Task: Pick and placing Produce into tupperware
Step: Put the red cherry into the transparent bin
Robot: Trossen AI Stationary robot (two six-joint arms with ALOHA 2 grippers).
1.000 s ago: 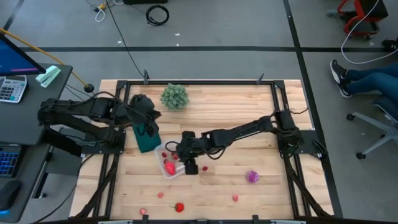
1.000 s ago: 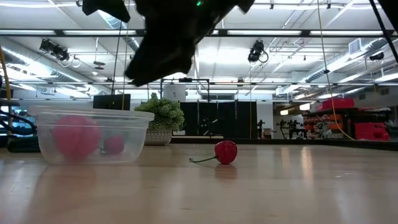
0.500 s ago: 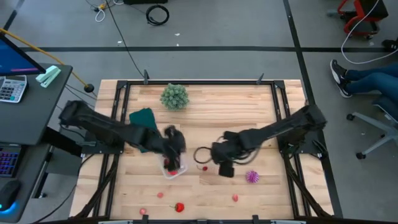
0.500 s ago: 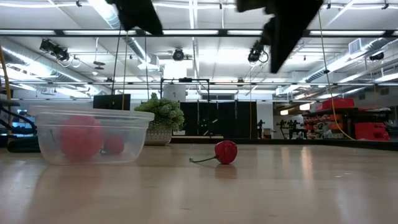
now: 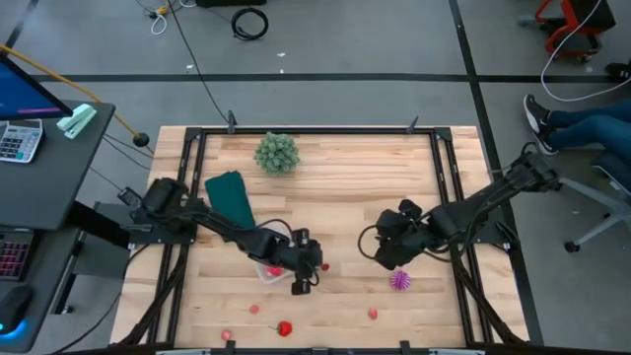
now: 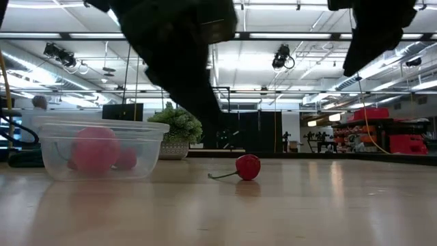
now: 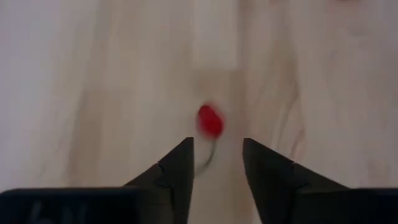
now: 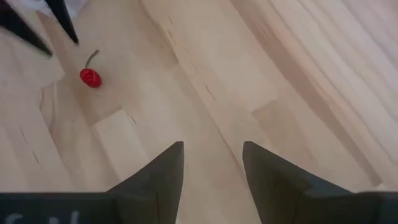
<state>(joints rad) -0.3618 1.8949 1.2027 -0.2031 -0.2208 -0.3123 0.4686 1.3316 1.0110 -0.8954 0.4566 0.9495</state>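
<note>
Nearest the worktop's [image 5: 335, 197] front edge we see three pieces of produce waiting well apart: a pale pink bit [image 5: 228, 335] near the front-left corner, a red strawberry-like fruit [image 5: 284, 328] beside it, and a pink piece [image 5: 373, 314] further right. A small pink one [image 5: 253, 309] lies just behind them.

Next back, toward the middle, the left claw [image 5: 308, 276] hangs over the red cherry [image 6: 248, 166], its jaws parted a modest way and empty. In its wrist view the cherry [image 7: 210, 120] sits just ahead of the gap between the fingers [image 7: 178, 163], so we judge the arm is lined up to drop onto it. The cherry's thin stem trails along the wood toward the tupperware [image 6: 95, 147], giving the piece its long axis roughly across the worktop; closing across the round body rather than the stem looks the safer grip.

The clear tupperware stands just left of that claw, upright and open-topped, with a large pink fruit [image 6: 94, 149] and a smaller reddish one [image 6: 125, 158] already inside, so a short carry is all we need.

To the right, the right claw [image 5: 389, 248] waits with jaws apart and empty, just behind the spiky purple piece [image 5: 399, 280].

Furthest back lie the dark green flat piece [image 5: 229, 195] on the left and the bushy pale-green plant [image 5: 277, 153] by the rear edge.
</note>
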